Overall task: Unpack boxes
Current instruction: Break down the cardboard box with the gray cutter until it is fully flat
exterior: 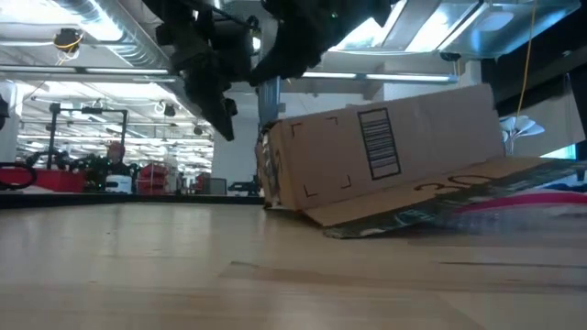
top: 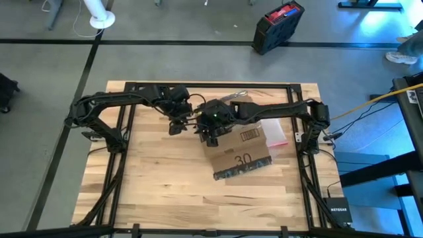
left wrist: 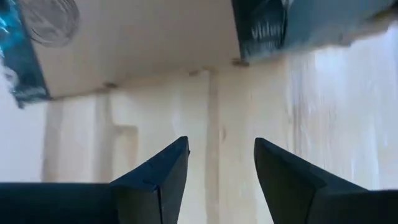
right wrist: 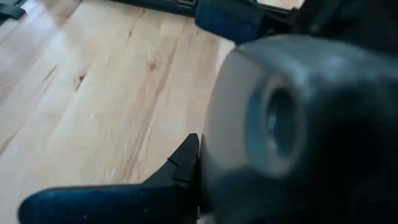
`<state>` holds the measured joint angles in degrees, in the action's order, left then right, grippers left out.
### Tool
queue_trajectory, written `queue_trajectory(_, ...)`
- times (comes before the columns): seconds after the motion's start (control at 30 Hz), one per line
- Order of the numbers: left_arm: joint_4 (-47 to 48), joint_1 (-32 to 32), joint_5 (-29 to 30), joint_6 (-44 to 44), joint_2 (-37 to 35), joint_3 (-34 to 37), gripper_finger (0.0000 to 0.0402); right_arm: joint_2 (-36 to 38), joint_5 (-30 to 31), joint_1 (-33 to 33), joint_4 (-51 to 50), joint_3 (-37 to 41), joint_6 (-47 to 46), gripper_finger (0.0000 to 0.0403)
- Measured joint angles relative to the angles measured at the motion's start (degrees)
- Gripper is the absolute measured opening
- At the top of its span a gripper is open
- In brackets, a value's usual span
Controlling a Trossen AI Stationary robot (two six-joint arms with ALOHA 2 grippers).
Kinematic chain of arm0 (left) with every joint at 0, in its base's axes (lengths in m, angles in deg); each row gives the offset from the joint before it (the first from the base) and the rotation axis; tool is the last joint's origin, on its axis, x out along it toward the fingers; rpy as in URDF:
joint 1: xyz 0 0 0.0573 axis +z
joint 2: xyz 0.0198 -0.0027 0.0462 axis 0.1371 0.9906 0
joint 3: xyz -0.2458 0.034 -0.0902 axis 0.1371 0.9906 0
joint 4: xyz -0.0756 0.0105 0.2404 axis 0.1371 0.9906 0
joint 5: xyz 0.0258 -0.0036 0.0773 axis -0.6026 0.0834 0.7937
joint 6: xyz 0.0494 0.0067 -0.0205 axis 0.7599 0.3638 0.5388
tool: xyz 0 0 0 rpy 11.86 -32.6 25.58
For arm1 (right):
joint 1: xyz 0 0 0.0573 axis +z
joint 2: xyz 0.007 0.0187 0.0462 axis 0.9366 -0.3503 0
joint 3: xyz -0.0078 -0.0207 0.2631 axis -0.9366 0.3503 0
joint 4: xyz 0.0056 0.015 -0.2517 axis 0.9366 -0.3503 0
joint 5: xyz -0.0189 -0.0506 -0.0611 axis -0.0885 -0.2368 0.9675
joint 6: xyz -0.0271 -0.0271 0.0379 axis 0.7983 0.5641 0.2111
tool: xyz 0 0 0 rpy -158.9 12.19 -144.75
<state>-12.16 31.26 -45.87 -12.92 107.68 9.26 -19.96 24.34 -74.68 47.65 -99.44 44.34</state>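
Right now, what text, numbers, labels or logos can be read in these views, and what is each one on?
"30": on the lower flap of the cardboard box, high view.
"NETGEAR": on the black device at the table's right edge.
Barcode label on the box's side: bars only, digits unreadable.
Black tape strip on the flap edge: print too blurred.
Dark label on the box top: too small.

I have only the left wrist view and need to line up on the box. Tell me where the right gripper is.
Observer: From above, the right gripper is at the left edge of the cardboard box, close beside the left gripper.
Operator: Report what's on the box's side.
Observer: A white barcode label faces the low camera.
Operator: Name anything past the box.
Observer: A clear pouch with a pink edge lies at the box's right side.
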Motion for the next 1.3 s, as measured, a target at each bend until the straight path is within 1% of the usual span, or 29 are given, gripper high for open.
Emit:
queue_trajectory(0.3, -1.72, 0.89, 0.16, -1.89, -0.11, -4.04, 0.0175, 1.62, 0.55, -3.50, -4.11, 0.03, -0.04, 0.0071)
queue_trajectory(0.47, -2.77, 1.11, -0.88, -1.81, -0.11, -5.23, 0.0175, 2.80, -1.12, -4.87, -7.00, 0.04, 0.14, 0.0071)
queue_trajectory(0.93, -4.38, 1.44, -0.94, -3.20, -0.12, -5.25, 0.0175, 4.90, -3.42, -7.82, -23.34, 0.09, 5.01, 0.0071)
queue_trajectory(1.13, -4.49, 1.42, -0.94, -4.23, -0.13, -5.25, 0.0175, 5.73, -2.73, -9.15, -24.87, 0.09, 6.23, 0.0071)
queue_trajectory(1.23, -4.59, 1.42, -0.94, -4.65, -0.13, -5.25, 0.0175, 5.95, -2.65, -9.25, -23.30, 0.09, 6.20, 0.0071)
queue_trajectory(1.3, -4.47, 1.42, -0.94, -5.03, -0.13, -5.25, 0.0175, 5.97, -3.89, -9.25, -21.39, 0.09, 5.75, 0.0071)
